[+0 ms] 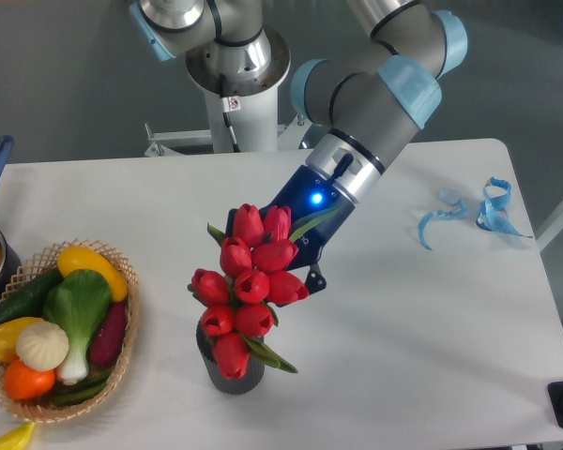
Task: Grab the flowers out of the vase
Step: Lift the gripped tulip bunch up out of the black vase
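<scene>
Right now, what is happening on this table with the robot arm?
The arm is lifting a bunch of red tulips, the flowers, out of the dark grey vase. The gripper sits behind the blooms, apparently closed on the bunch, though its fingers are mostly hidden. The lowest bud and leaves are still at the mouth of the vase, so the flowers are not clear of it yet. A wicker basket of toy vegetables stands to the left, and blue ribbon lies at the far right.
</scene>
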Tool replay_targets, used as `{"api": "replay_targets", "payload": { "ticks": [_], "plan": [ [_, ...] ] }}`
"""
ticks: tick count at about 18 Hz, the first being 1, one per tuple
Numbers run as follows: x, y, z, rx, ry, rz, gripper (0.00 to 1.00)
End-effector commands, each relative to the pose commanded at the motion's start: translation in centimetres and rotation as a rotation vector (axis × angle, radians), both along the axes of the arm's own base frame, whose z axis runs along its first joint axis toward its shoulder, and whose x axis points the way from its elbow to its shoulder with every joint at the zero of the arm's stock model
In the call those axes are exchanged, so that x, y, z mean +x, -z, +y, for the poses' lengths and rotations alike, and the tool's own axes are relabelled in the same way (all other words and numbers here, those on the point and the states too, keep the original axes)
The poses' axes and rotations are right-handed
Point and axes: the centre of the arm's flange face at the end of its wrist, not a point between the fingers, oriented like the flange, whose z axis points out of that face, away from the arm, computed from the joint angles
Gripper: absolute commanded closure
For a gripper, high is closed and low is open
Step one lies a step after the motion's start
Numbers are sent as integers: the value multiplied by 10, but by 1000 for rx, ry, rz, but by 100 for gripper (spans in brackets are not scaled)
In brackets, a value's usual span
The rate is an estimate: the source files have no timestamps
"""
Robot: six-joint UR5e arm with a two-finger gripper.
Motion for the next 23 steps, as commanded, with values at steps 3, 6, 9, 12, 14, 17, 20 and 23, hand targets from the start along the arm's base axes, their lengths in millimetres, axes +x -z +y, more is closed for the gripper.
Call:
{"api": "replay_targets", "payload": {
  "ticks": [3,6,9,12,14,17,20,23],
  "plan": [
    [-4,-5,-3,14,-3,-15,100],
    [-8,-10,-5,17,-13,-15,100],
    [-9,-10,-6,17,-15,-16,100],
    [-11,-14,-7,19,-22,-30,100],
    [-16,-19,-11,36,-23,-40,100],
    [-21,-27,-14,38,-41,-62,100],
    [-25,-37,-16,40,-55,-73,100],
    [-28,-37,-18,40,-62,-74,100]
  ]
}}
